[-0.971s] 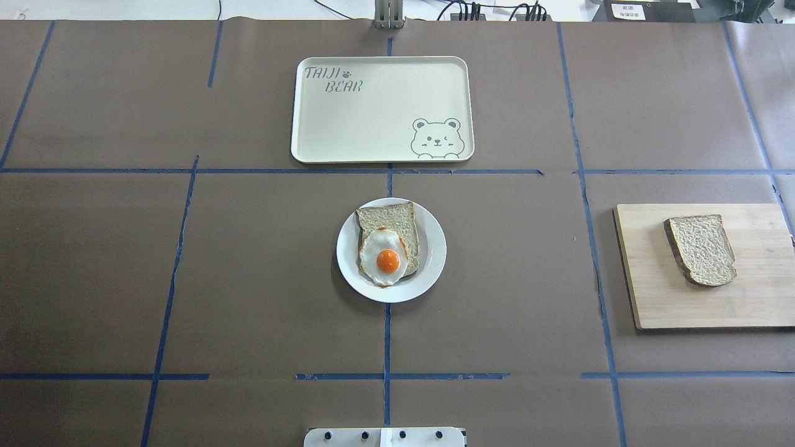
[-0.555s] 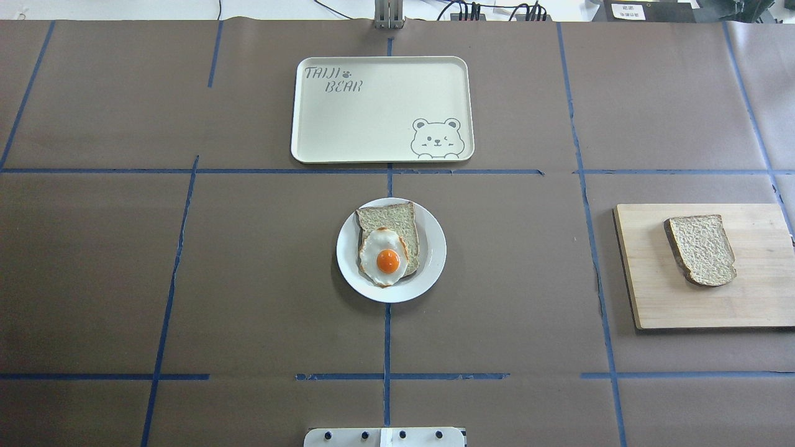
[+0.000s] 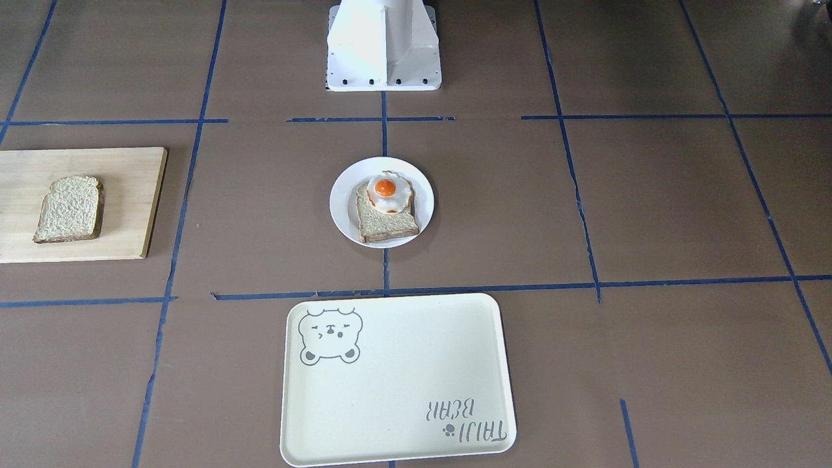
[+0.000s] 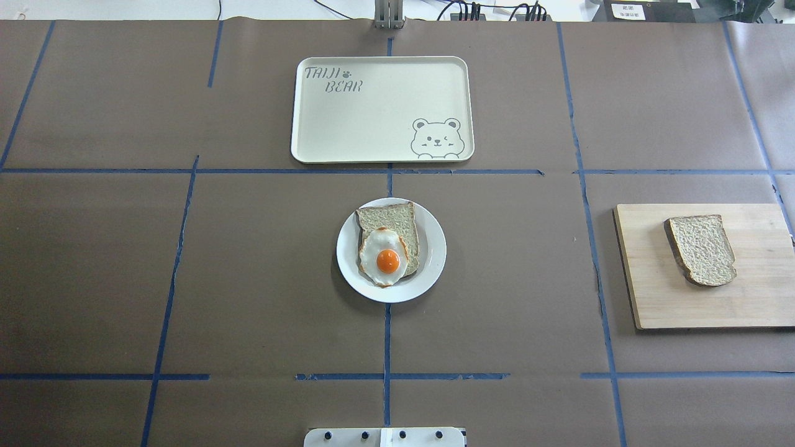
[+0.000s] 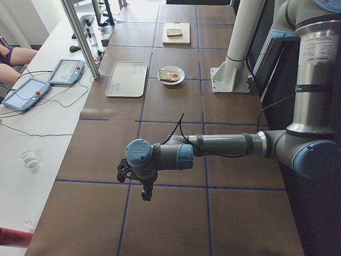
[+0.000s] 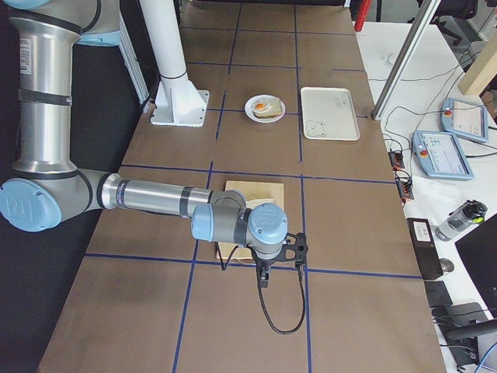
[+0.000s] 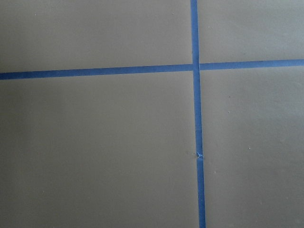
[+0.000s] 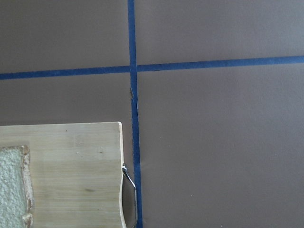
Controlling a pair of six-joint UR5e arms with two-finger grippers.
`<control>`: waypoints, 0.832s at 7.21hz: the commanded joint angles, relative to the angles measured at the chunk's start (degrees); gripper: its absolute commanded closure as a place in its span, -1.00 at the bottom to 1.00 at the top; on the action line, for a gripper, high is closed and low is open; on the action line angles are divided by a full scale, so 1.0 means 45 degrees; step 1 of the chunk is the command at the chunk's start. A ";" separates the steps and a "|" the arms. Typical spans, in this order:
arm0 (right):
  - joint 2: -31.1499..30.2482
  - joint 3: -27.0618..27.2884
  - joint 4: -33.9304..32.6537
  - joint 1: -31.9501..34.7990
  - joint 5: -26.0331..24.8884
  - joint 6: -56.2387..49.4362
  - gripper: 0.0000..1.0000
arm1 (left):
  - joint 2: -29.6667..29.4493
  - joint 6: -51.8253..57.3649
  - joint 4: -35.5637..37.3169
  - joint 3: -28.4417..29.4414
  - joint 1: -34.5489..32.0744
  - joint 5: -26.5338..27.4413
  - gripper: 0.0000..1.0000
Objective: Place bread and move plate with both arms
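Note:
The plain bread point(image 4: 702, 249) lies on a wooden board point(image 4: 758, 298) at the right of the overhead view. It is at the left in the front view point(image 3: 68, 209). The white plate point(image 4: 428, 273) sits mid-table and holds another slice topped with a fried egg point(image 4: 388, 261). Both arms show only in the side views. The left gripper point(image 5: 145, 193) hangs over bare table far from the plate. The right gripper point(image 6: 262, 278) hangs near the board's near edge. Both are wide open. The right wrist view shows the board's corner point(image 8: 76, 180) and the bread's edge point(image 8: 10, 185).
A cream bear tray point(image 4: 372, 124) lies beyond the plate, on the operators' side. The white pedestal point(image 3: 383, 45) stands at the robot's side of the table. Blue tape lines cross the brown table cover. Tablets and cables lie on the side bench point(image 5: 32, 90).

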 commanded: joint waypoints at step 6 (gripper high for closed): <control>0.0519 -0.0254 0.5702 -0.3716 -0.0496 0.7526 -1.00 | -0.0471 -0.4524 -0.4024 -0.0597 0.1911 -0.0165 -1.00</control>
